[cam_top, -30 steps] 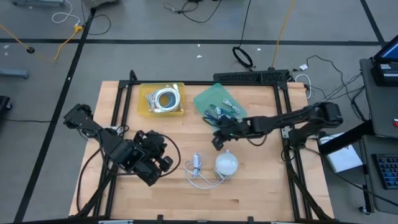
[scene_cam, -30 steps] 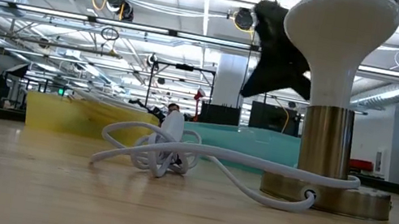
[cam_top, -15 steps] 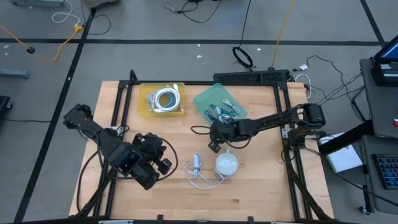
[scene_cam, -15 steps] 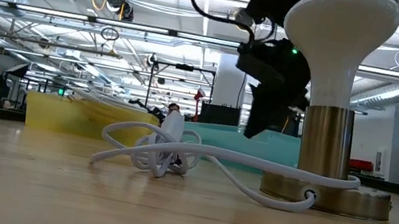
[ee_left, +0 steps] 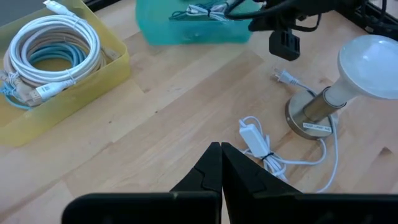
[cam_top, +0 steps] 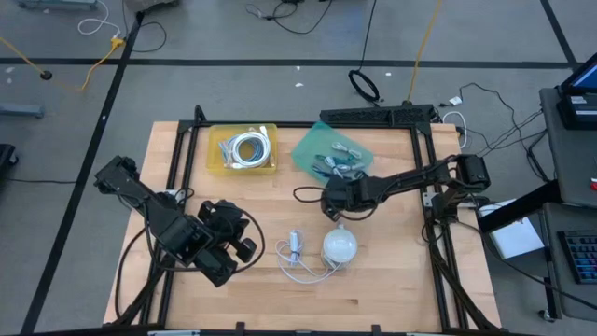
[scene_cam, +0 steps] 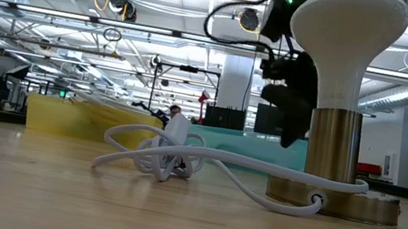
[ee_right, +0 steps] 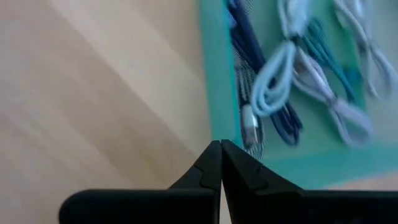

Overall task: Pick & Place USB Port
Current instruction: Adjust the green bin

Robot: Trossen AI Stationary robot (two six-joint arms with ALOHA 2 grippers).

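Note:
A green tray (cam_top: 312, 147) at the table's far middle holds several USB cables (ee_right: 273, 81), white, teal and dark braided; one silver plug (ee_right: 249, 130) lies by the tray's edge. My right gripper (cam_top: 328, 203) hovers above the wood just near of that tray, shut and pushing against its edge; the right wrist view shows its fingertips (ee_right: 221, 149) in line with the tray's edge. It hangs behind the lamp in the low view (scene_cam: 291, 134). My left gripper (cam_top: 242, 248) waits shut at the near left, pointing toward the table's middle (ee_left: 221, 149).
A yellow tray (cam_top: 220, 161) with coiled white cables (ee_left: 53, 53) sits at the far left. A lamp with a white shade (cam_top: 340, 245) stands on a brass base near the middle; its bundled white cord (cam_top: 294, 250) lies on the wood beside it. Bare wood lies between the arms.
My right gripper came down and swung toward the green tray's near edge. Its fingers shifted a little toward the table's right. The green tray turned a little; the yellow tray, lamp and cord stayed where they were.

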